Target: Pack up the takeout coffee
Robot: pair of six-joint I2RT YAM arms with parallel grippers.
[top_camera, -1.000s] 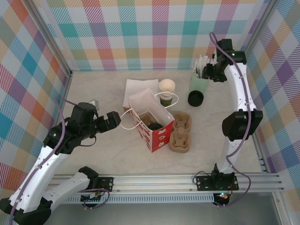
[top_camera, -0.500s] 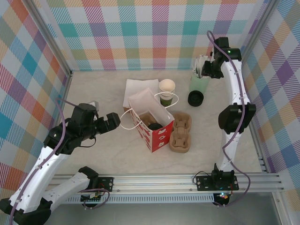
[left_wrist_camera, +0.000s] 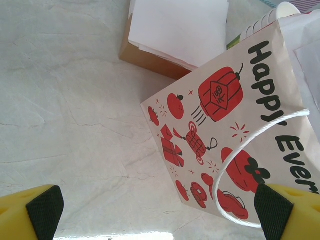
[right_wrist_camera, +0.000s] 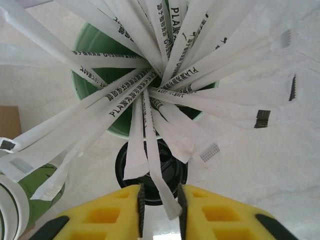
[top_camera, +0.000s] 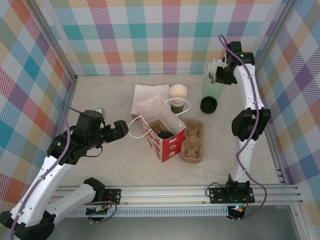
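Your bag (top_camera: 161,131) stands centre; carrier (top_camera: 193,142) just right of it, napkin box (top_camera: 150,94) behind, perhaps a cup (top_camera: 165,134) inside.

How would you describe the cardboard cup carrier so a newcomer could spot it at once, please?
Find the red-and-white gift bag standing in the middle of the table. Just right of it lies the cup carrier, flat. It alone is brown moulded pulp with round wells.
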